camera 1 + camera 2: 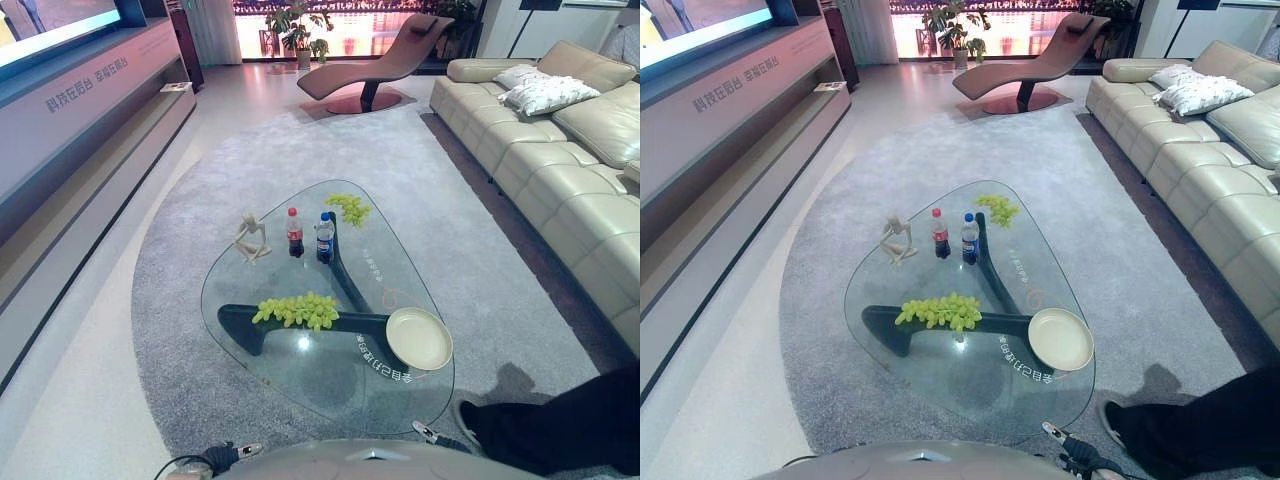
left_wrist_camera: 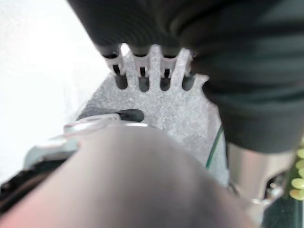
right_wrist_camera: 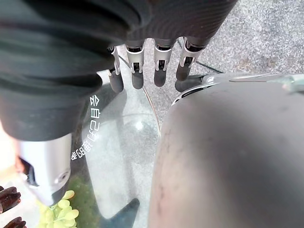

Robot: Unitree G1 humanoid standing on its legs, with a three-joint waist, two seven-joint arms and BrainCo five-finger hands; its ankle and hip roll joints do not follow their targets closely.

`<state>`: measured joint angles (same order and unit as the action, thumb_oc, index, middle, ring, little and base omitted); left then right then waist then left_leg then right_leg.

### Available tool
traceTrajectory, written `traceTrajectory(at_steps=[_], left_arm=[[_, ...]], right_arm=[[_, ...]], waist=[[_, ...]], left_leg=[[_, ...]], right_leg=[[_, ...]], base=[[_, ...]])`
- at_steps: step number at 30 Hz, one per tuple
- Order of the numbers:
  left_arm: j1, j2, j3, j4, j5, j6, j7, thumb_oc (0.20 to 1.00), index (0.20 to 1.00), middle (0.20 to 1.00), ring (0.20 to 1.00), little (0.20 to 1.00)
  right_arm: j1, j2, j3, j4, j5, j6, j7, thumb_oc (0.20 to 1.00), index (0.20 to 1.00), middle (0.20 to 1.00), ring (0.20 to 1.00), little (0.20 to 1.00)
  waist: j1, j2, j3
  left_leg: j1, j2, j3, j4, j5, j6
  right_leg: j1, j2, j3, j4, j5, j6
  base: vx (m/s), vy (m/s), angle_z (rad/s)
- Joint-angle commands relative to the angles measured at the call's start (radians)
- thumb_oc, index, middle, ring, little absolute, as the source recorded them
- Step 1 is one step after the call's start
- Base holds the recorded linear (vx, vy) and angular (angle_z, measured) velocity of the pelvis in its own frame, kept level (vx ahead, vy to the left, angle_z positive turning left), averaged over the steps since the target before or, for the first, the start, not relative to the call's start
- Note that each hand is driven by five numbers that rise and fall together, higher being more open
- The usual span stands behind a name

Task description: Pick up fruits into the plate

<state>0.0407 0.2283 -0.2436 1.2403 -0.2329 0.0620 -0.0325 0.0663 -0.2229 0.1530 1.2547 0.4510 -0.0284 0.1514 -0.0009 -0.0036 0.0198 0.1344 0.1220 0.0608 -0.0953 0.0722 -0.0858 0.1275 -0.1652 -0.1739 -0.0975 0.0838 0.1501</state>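
I see my left hand [image 2: 152, 71] and right hand [image 3: 152, 61] hanging low at the near edge of the glass desk [image 1: 300, 390], fingers [image 3: 137, 71] straight and released, holding nothing. One bunch of grapes [image 1: 297, 310] lies well ahead of them, beside the cream plate [image 1: 418, 338] (another bunch [image 1: 349, 208] lies farther off).

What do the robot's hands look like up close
Each hand has a dark ribbed cover over its back and wrist, with a row of silver fingers ending in dark tips. The left hand and right hand look alike, each with a silver-grey thumb set apart from the fingers.
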Motion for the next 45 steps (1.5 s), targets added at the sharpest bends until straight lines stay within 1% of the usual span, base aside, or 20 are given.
traceTrajectory(at_steps=[1, 4, 5, 10, 16, 22, 26, 27, 32, 33, 35, 36, 37, 38, 39, 40, 42, 43, 44, 45], left_arm=[[-0.084, -0.006, -0.013, 0.025, 0.048, -0.032, 0.047, 1.0, 1.0, 1.0, 1.0, 1.0], [-0.082, -0.006, 0.004, 0.028, 0.045, -0.041, 0.054, 1.0, 1.0, 1.0, 1.0, 1.0], [-0.083, -0.002, 0.006, 0.031, 0.047, -0.025, 0.061, 1.0, 1.0, 1.0, 1.0, 1.0], [-0.085, -0.003, 0.005, 0.045, 0.073, -0.007, 0.086, 1.0, 1.0, 1.0, 1.0, 1.0], [-0.084, -0.005, -0.002, 0.057, 0.128, 0.039, 0.107, 1.0, 1.0, 1.0, 1.0, 1.0], [-0.102, -0.002, -0.035, 0.056, 0.189, 0.052, 0.123, 1.0, 1.0, 1.0, 1.0, 1.0], [-0.139, 0.004, -0.066, 0.043, 0.202, 0.037, 0.151, 1.0, 1.0, 1.0, 1.0, 1.0], [-0.161, 0.007, -0.083, 0.032, 0.2, 0.021, 0.185, 1.0, 1.0, 1.0, 1.0, 1.0], [-0.218, 0.02, -0.118, 0.001, 0.235, -0.024, 0.261, 1.0, 1.0, 1.0, 1.0, 1.0], [-0.243, 0.031, -0.129, -0.031, 0.252, -0.06, 0.299, 1.0, 1.0, 1.0, 1.0, 1.0], [-0.269, 0.046, -0.136, -0.071, 0.248, -0.066, 0.308, 1.0, 1.0, 1.0, 1.0, 1.0], [-0.28, 0.051, -0.141, -0.086, 0.243, -0.062, 0.312, 1.0, 1.0, 1.0, 1.0, 1.0], [-0.338, 0.078, -0.178, -0.146, 0.251, -0.057, 0.365, 1.0, 1.0, 1.0, 1.0, 1.0], [-0.342, 0.08, -0.18, -0.149, 0.253, -0.057, 0.367, 1.0, 1.0, 1.0, 1.0, 1.0], [-0.399, 0.119, -0.207, -0.182, 0.251, -0.047, 0.391, 1.0, 1.0, 1.0, 1.0, 1.0], [-0.412, 0.129, -0.214, -0.189, 0.249, -0.045, 0.399, 1.0, 1.0, 1.0, 1.0, 1.0], [-0.508, 0.217, -0.229, -0.246, 0.264, -0.02, 0.396, 1.0, 1.0, 1.0, 1.0, 1.0], [-0.514, 0.222, -0.23, -0.249, 0.267, -0.018, 0.395, 1.0, 1.0, 1.0, 1.0, 1.0], [-0.577, 0.274, -0.239, -0.285, 0.292, -0.001, 0.387, 1.0, 1.0, 1.0, 1.0, 1.0], [-0.604, 0.29, -0.243, -0.297, 0.305, 0.013, 0.391, 1.0, 1.0, 1.0, 1.0, 1.0]], right_arm=[[-0.099, 0.014, -0.012, 0.05, 0.017, -0.025, -0.001, 1.0, 1.0, 1.0, 1.0, 1.0], [-0.099, 0.017, -0.012, 0.045, 0.012, -0.021, -0.002, 1.0, 1.0, 1.0, 1.0, 1.0], [-0.097, 0.014, -0.012, 0.047, 0.012, -0.022, 0.003, 1.0, 1.0, 1.0, 1.0, 1.0], [-0.1, 0.016, -0.008, 0.057, 0.018, -0.027, 0.005, 1.0, 1.0, 1.0, 1.0, 1.0], [-0.098, 0.022, 0.005, 0.053, 0.008, -0.024, 0.0, 1.0, 1.0, 1.0, 1.0, 1.0], [-0.11, 0.018, 0.027, 0.04, 0.005, -0.015, 0.0, 1.0, 1.0, 1.0, 1.0, 1.0], [-0.132, 0.005, 0.048, 0.024, 0.01, -0.007, 0.0, 1.0, 1.0, 1.0, 1.0, 1.0], [-0.147, -0.004, 0.059, 0.016, 0.014, -0.006, 0.0, 1.0, 1.0, 1.0, 1.0, 1.0], [-0.181, -0.027, 0.077, -0.001, 0.038, -0.01, 0.005, 1.0, 1.0, 1.0, 1.0, 1.0], [-0.195, -0.041, 0.084, -0.016, 0.043, -0.011, 0.01, 1.0, 1.0, 1.0, 1.0, 1.0], [-0.208, -0.057, 0.09, -0.03, 0.048, -0.013, 0.016, 1.0, 1.0, 1.0, 1.0, 1.0], [-0.213, -0.064, 0.092, -0.036, 0.05, -0.014, 0.018, 1.0, 1.0, 1.0, 1.0, 1.0], [-0.25, -0.093, 0.111, -0.058, 0.061, -0.022, 0.025, 1.0, 1.0, 1.0, 1.0, 1.0], [-0.253, -0.095, 0.112, -0.059, 0.062, -0.022, 0.026, 1.0, 1.0, 1.0, 1.0, 1.0], [-0.281, -0.114, 0.134, -0.082, 0.083, -0.028, 0.029, 1.0, 1.0, 1.0, 1.0, 1.0], [-0.287, -0.118, 0.138, -0.087, 0.088, -0.03, 0.031, 1.0, 1.0, 1.0, 1.0, 1.0], [-0.318, -0.14, 0.156, -0.14, 0.116, -0.034, 0.026, 1.0, 1.0, 1.0, 1.0, 1.0], [-0.32, -0.14, 0.156, -0.143, 0.118, -0.034, 0.025, 1.0, 1.0, 1.0, 1.0, 1.0], [-0.339, -0.151, 0.163, -0.173, 0.14, -0.036, 0.02, 1.0, 1.0, 1.0, 1.0, 1.0], [-0.347, -0.153, 0.164, -0.181, 0.147, -0.036, 0.019, 1.0, 1.0, 1.0, 1.0, 1.0]], waist=[[0.018, -0.002, 0.092], [0.017, -0.005, 0.094], [0.017, -0.006, 0.095], [0.02, -0.008, 0.098], [0.014, -0.009, 0.105], [0.007, -0.008, 0.127], [-0.001, -0.003, 0.156], [-0.004, 0.002, 0.173], [-0.012, 0.013, 0.22], [-0.02, 0.019, 0.241], [-0.025, 0.025, 0.261], [-0.027, 0.027, 0.269], [-0.037, 0.037, 0.312], [-0.038, 0.038, 0.315], [-0.045, 0.042, 0.35], [-0.047, 0.042, 0.358], [-0.055, 0.047, 0.407], [-0.056, 0.047, 0.41], [-0.06, 0.047, 0.44], [-0.061, 0.046, 0.45]], left_leg=[[0.076, -0.042, 0.058, 0.008, -0.128, 0.031], [0.076, -0.04, 0.059, 0.008, -0.129, 0.029], [0.076, -0.04, 0.06, 0.008, -0.129, 0.029], [0.074, -0.039, 0.055, 0.008, -0.129, 0.03], [0.072, -0.038, 0.056, 0.008, -0.128, 0.031], [0.062, -0.032, 0.062, 0.008, -0.123, 0.031], [0.036, -0.028, 0.065, 0.014, -0.116, 0.029], [0.018, -0.027, 0.063, 0.019, -0.113, 0.03], [-0.023, -0.03, 0.046, 0.027, -0.103, 0.03], [-0.038, -0.034, 0.038, 0.032, -0.1, 0.03], [-0.054, -0.035, 0.034, 0.04, -0.098, 0.029], [-0.062, -0.035, 0.032, 0.044, -0.097, 0.029], [-0.103, -0.04, 0.024, 0.062, -0.089, 0.029], [-0.106, -0.041, 0.024, 0.063, -0.088, 0.029], [-0.135, -0.045, 0.017, 0.072, -0.08, 0.029], [-0.141, -0.047, 0.015, 0.073, -0.078, 0.029], [-0.179, -0.052, 0.01, 0.08, -0.068, 0.027], [-0.182, -0.053, 0.009, 0.081, -0.068, 0.027], [-0.209, -0.056, 0.006, 0.088, -0.064, 0.027], [-0.22, -0.058, 0.006, 0.092, -0.062, 0.026]], right_leg=[[0.051, -0.015, -0.001, 0.034, -0.061, -0.012], [0.05, -0.014, 0.003, 0.034, -0.062, -0.012], [0.05, -0.014, 0.001, 0.035, -0.062, -0.012], [0.048, -0.013, 0.002, 0.034, -0.062, -0.013], [0.04, -0.011, 0.012, 0.039, -0.062, -0.013], [0.015, -0.011, 0.024, 0.049, -0.063, -0.012], [-0.023, -0.011, 0.036, 0.062, -0.06, -0.013], [-0.047, -0.01, 0.042, 0.069, -0.059, -0.015], [-0.098, -0.002, 0.065, 0.082, -0.056, -0.02], [-0.119, 0.001, 0.077, 0.091, -0.056, -0.022], [-0.139, 0.003, 0.081, 0.102, -0.058, -0.025], [-0.147, 0.003, 0.084, 0.106, -0.058, -0.026], [-0.194, 0.005, 0.098, 0.13, -0.056, -0.03], [-0.198, 0.005, 0.099, 0.133, -0.056, -0.03], [-0.229, 0.009, 0.111, 0.147, -0.054, -0.035], [-0.235, 0.01, 0.114, 0.15, -0.054, -0.035], [-0.276, 0.013, 0.121, 0.165, -0.051, -0.039], [-0.279, 0.013, 0.121, 0.166, -0.051, -0.039], [-0.311, 0.014, 0.124, 0.18, -0.048, -0.042], [-0.324, 0.015, 0.125, 0.186, -0.047, -0.042]], base=[[0.0, 0.0, 0.0], [0.0, 0.0, 0.0], [0.0, 0.0, 0.0], [0.01, -0.001, 0.0], [0.03, -0.003, 0.0], [0.02, -0.001, -0.03], [-0.01, 0.011, -0.08], [-0.02, 0.027, -0.09], [-0.01, 0.02, -0.04], [-0.01, 0.063, -0.01], [-0.02, 0.06, -0.04], [-0.09, 0.092, -0.1], [-0.09, 0.089, -0.11], [-0.15, 0.126, -0.12], [-0.07, 0.063, -0.11], [-0.11, 0.087, -0.09], [-0.09, 0.052, -0.04], [-0.09, 0.033, -0.04], [-0.07, 0.017, -0.04], [-0.09, 0.009, -0.04]])
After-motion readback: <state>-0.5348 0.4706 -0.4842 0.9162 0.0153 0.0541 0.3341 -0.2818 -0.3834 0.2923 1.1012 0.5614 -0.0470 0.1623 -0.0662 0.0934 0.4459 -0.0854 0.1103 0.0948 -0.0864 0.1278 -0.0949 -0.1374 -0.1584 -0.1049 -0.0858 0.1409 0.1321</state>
